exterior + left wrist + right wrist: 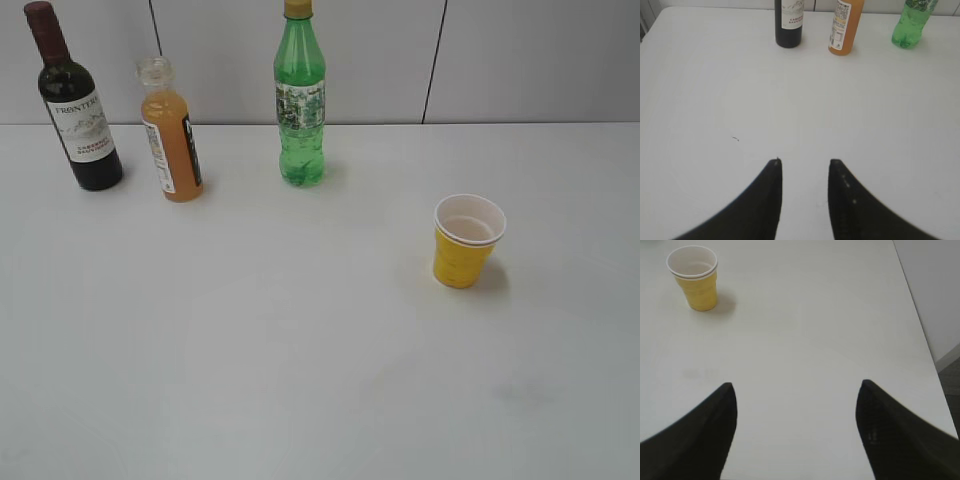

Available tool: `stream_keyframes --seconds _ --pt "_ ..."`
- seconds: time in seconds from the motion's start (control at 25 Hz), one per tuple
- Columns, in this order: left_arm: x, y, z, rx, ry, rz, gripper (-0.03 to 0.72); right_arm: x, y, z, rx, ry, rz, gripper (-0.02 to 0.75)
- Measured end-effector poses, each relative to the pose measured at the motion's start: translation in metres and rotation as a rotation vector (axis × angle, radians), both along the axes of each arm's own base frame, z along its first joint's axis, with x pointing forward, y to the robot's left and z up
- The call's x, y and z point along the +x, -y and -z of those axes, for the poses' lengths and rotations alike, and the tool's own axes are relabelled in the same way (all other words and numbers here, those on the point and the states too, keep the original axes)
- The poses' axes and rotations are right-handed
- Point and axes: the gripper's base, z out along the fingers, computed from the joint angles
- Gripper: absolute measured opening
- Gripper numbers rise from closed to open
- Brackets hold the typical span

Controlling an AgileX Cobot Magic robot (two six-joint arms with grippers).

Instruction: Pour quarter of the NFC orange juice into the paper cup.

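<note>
The juice bottle (pixel 171 135) stands on the white table (pixel 300 350) at the far left, between the wine bottle (pixel 76 110) on its left and the green bottle (pixel 300 100) on its right. It is close beside the wine bottle and farther from the green bottle. Its long axis is roughly vertical, neck up, leaning slightly in the exterior view; the label faces the right side. No cap is discernible on the clear neck.

The left gripper (pixel 805 162) is high over bare table, well apart from the juice bottle (pixel 845 27), which lies far ahead and slightly right of it. Its jaws are parted by a narrow gap and hold nothing. In this view the upper parts of all three bottles are cut off by the top edge.

The paper cup (pixel 466 240) stands upright, mouth up, on the right half of the table, well apart from the bottles. The right gripper (pixel 796 385) is spread wide and empty; the paper cup (pixel 693 277) lies far ahead and to its left.

Neither gripper appears in the exterior view.
</note>
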Motion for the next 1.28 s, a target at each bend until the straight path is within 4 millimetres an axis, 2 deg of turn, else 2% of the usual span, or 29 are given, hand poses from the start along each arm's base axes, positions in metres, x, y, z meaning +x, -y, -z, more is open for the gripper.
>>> stream_keyframes --seconds 1.28 --pt "0.0 0.0 0.0001 0.0 -0.001 0.0 0.228 0.0003 0.0041 -0.0004 -0.048 0.006 0.025 0.589"
